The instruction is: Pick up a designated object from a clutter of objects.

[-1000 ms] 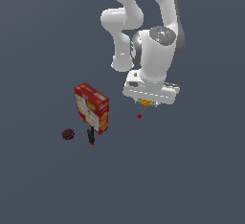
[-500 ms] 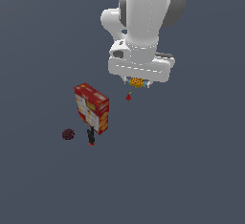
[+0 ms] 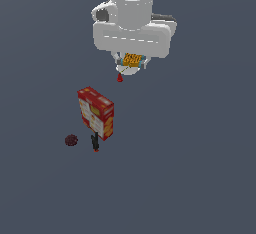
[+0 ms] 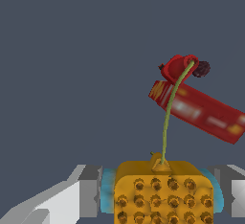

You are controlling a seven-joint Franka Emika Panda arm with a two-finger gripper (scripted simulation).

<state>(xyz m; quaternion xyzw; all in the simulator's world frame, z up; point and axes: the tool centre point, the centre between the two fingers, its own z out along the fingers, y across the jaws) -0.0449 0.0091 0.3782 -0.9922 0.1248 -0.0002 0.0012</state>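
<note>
My gripper (image 3: 132, 64) is shut on the small orange-yellow pitted block (image 3: 132, 59) and holds it high above the floor. In the wrist view the block (image 4: 162, 192) with light-blue edges sits between the grey fingers (image 4: 89, 190). A thin yellow-green cord with a small red end (image 3: 120, 78) hangs from the block; it also shows in the wrist view (image 4: 176, 68). The tall red-and-yellow box (image 3: 96, 113) stands below, toward the exterior view's left. The dark maroon ball (image 3: 71, 140) and the tiny black red-tipped item (image 3: 95, 142) lie by the box.
The floor is plain dark grey. In the wrist view the red box (image 4: 198, 110) and the maroon ball (image 4: 202, 68) lie far below the held block. The white arm body (image 3: 134, 25) fills the upper middle of the exterior view.
The gripper has risen with the orange-yellow block in it and shifted toward the exterior view's left. The box, the ball and the black item have not moved.
</note>
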